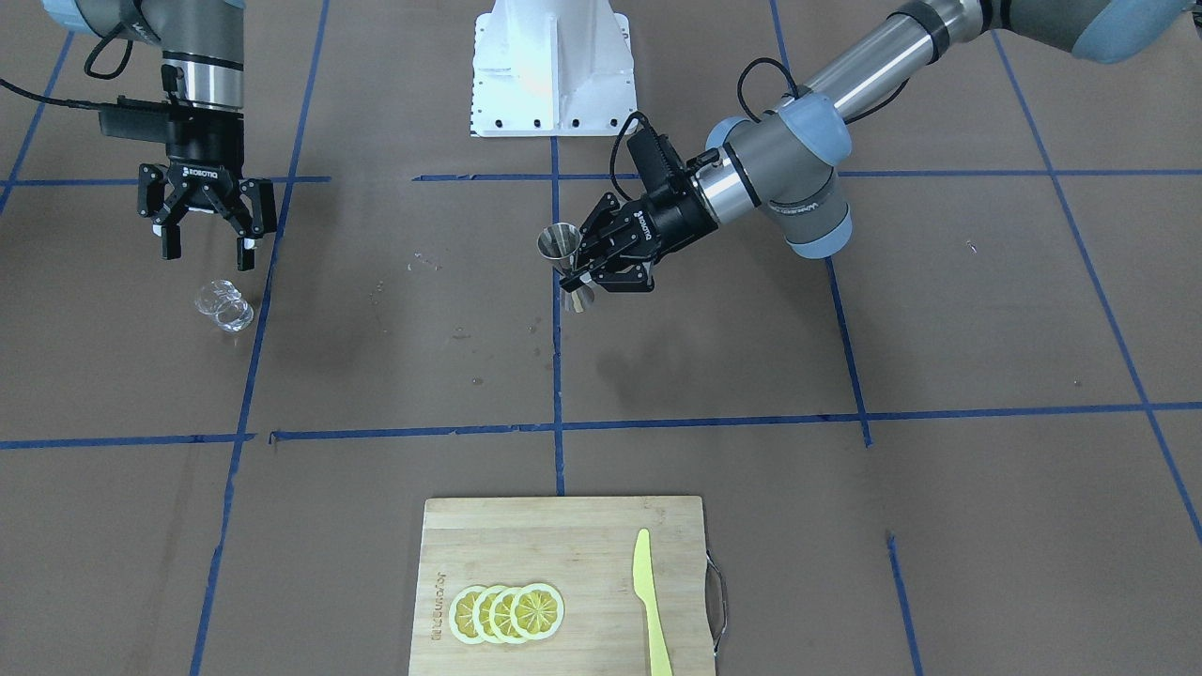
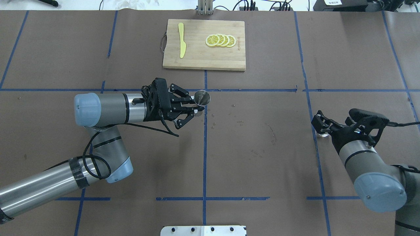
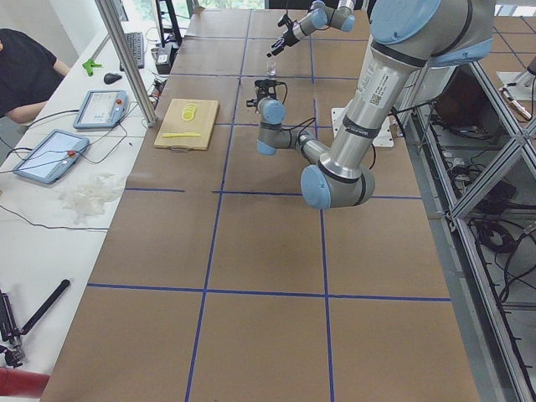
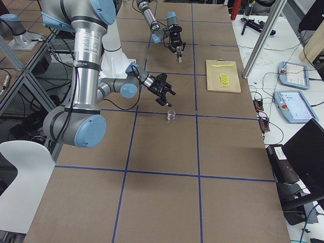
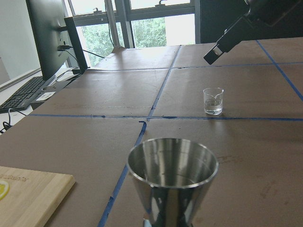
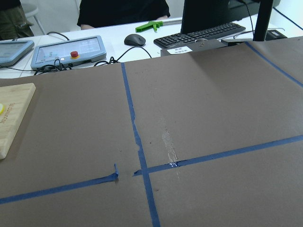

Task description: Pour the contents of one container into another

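The glass cup (image 1: pixel 223 305) stands upright on the table (image 1: pixel 751 329), well apart from the jigger (image 1: pixel 562 252). It sits just below the right gripper (image 1: pixel 208 253), whose jaws are spread wide and touch nothing. Whether the cup holds any liquid cannot be told. The left gripper (image 1: pixel 584 274) is clamped on the jigger's narrow waist and holds it upright with the mouth facing up. So the receiving vessel looks ready, while grasping the cup, carrying it over and pouring all seem left to do. The table is covered in brown paper crossed by blue tape lines (image 1: pixel 556 376). At its far edge a cutting board (image 1: pixel 563 535) carries lemon slices (image 1: pixel 507 612) and a yellow knife (image 1: pixel 648 601). Beyond are a keyboard (image 6: pixel 203 34), a monitor (image 5: pixel 45 33), windows (image 5: pixel 156 28) and a seated person (image 3: pixel 25 71).
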